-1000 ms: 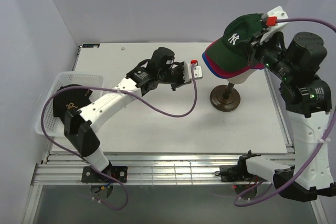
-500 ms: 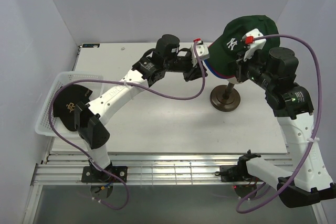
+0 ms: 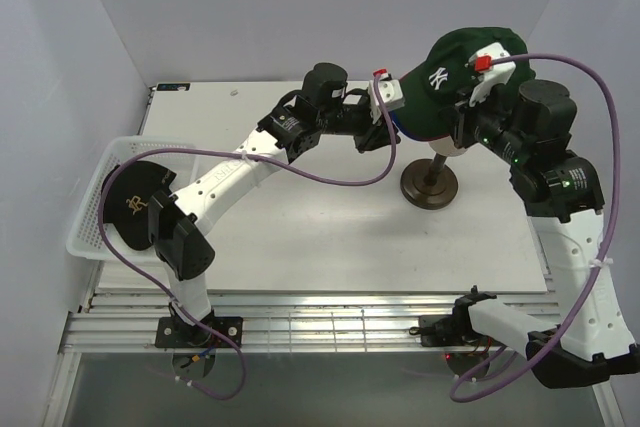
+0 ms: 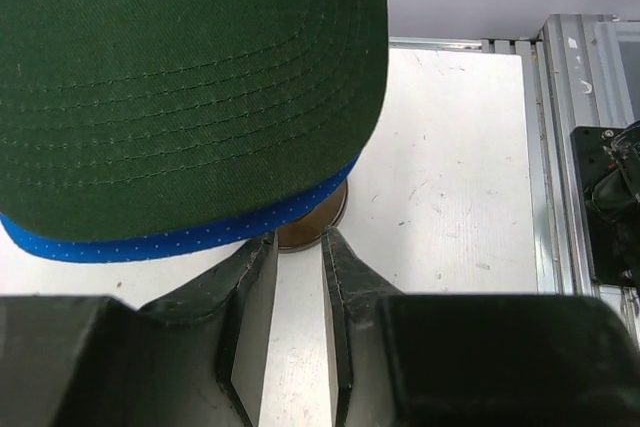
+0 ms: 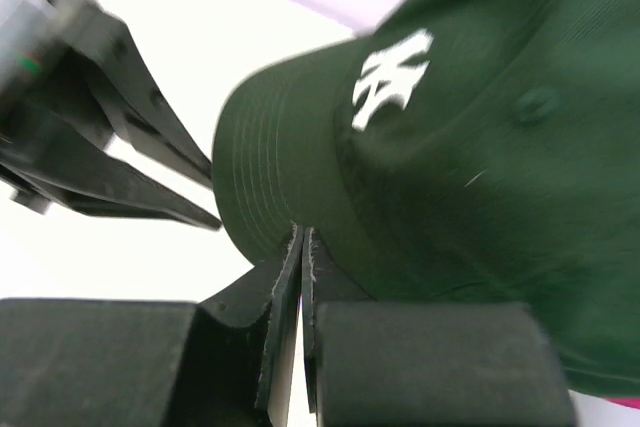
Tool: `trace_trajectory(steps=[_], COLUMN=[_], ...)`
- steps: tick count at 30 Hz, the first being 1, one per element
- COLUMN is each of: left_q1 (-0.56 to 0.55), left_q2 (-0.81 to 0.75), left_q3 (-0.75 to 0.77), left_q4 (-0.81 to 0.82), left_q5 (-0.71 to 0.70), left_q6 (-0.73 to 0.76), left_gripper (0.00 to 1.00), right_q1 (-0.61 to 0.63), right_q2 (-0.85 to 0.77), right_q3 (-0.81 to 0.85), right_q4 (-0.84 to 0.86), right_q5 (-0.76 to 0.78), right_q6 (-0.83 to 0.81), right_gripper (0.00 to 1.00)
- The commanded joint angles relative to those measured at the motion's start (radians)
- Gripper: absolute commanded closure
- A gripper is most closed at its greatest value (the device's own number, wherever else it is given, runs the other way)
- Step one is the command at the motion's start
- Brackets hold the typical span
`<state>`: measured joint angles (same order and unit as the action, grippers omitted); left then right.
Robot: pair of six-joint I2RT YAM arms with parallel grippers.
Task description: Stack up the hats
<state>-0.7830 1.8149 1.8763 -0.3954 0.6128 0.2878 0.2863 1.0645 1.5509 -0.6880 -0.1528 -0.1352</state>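
Your left arm has reached across from mid-table and is stretched long. The left gripper (image 4: pixel 298 239) now sits just under the cap brims, its fingers a narrow gap apart with nothing between them. Your right arm has swung inward too, elbow high, and the right gripper (image 5: pixel 301 237) is shut, with nothing in it, right in front of the green cap (image 3: pixel 455 67). That cap reads "NY" in white embroidery, and its curved fabric brim is ribbed with parallel stitch rows. It sits over the blue cap (image 4: pixel 150 239), whose brim edge shows fine white dots, above the round dark base (image 3: pixel 430 187). The black cap (image 3: pixel 135 202), with a gold emblem too small to read, lies in the white mesh basket (image 3: pixel 85 242) at the left.
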Motion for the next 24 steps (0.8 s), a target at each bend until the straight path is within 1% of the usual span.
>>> trace_trajectory(steps=[1,3,4,6,7,9,10,11,13,15,16,17,19,21,22,24], left_q1=[-0.004,-0.004,-0.004,-0.004,-0.004,-0.004,-0.004,-0.004,-0.004,-0.002,0.010,0.019,0.054,0.082,0.114,0.145], left_q2=[-0.057,-0.069,-0.084,-0.103,-0.120,-0.135,-0.149,-0.157,-0.170,-0.190,-0.198,-0.210,-0.249,-0.290,-0.302,-0.319], left_q3=[0.021,0.011,-0.003,-0.022,-0.040,-0.051,-0.054,-0.052,-0.049,-0.039,-0.039,-0.042,-0.060,-0.077,-0.095,-0.114], left_q4=[-0.031,-0.049,-0.059,-0.077,-0.082,-0.097,-0.105,-0.117,-0.126,-0.134,-0.135,-0.138,-0.140,-0.148,-0.151,-0.158], left_q5=[-0.021,-0.044,-0.050,-0.070,-0.076,-0.108,-0.119,-0.131,-0.208,-0.293,-0.362,-0.387,-0.421,-0.427,-0.427,-0.427], left_q6=[0.024,0.030,0.031,0.037,0.040,0.042,0.040,0.040,0.033,0.019,0.017,0.017,0.016,0.001,-0.018,-0.035], left_gripper=[0.65,0.65,0.65,0.65,0.65,0.66,0.65,0.65,0.65,0.63,0.62,0.61,0.60,0.58,0.56,0.53], right_q1=[0.001,0.001,0.001,0.001,0.001,0.001,0.001,0.001,0.001,0.001,0.001,0.001,0.001,0.001,0.001,0.001], right_q2=[-0.009,-0.005,0.002,0.020,0.028,0.049,0.058,0.077,0.098,0.129,0.135,0.141,0.129,0.100,0.089,0.062], right_q3=[0.122,0.168,0.222,0.276,0.313,0.331,0.337,0.353,0.367,0.393,0.399,0.403,0.397,0.379,0.371,0.362], right_q4=[0.002,-0.001,-0.005,-0.031,-0.039,-0.045,-0.047,-0.047,-0.045,-0.045,-0.045,-0.045,-0.044,-0.038,-0.036,-0.034], right_q5=[-0.014,-0.010,0.028,0.103,0.215,0.300,0.352,0.366,0.409,0.423,0.418,0.406,0.363,0.337,0.314,0.245], right_q6=[0.026,0.048,0.057,0.077,0.083,0.080,0.083,0.088,0.105,0.103,0.102,0.101,0.108,0.108,0.108,0.065], right_gripper=[0.92,0.92,0.92,0.92,0.92,0.91,0.88,0.87,0.82,0.81,0.79,0.78,0.74,0.73,0.71,0.67])
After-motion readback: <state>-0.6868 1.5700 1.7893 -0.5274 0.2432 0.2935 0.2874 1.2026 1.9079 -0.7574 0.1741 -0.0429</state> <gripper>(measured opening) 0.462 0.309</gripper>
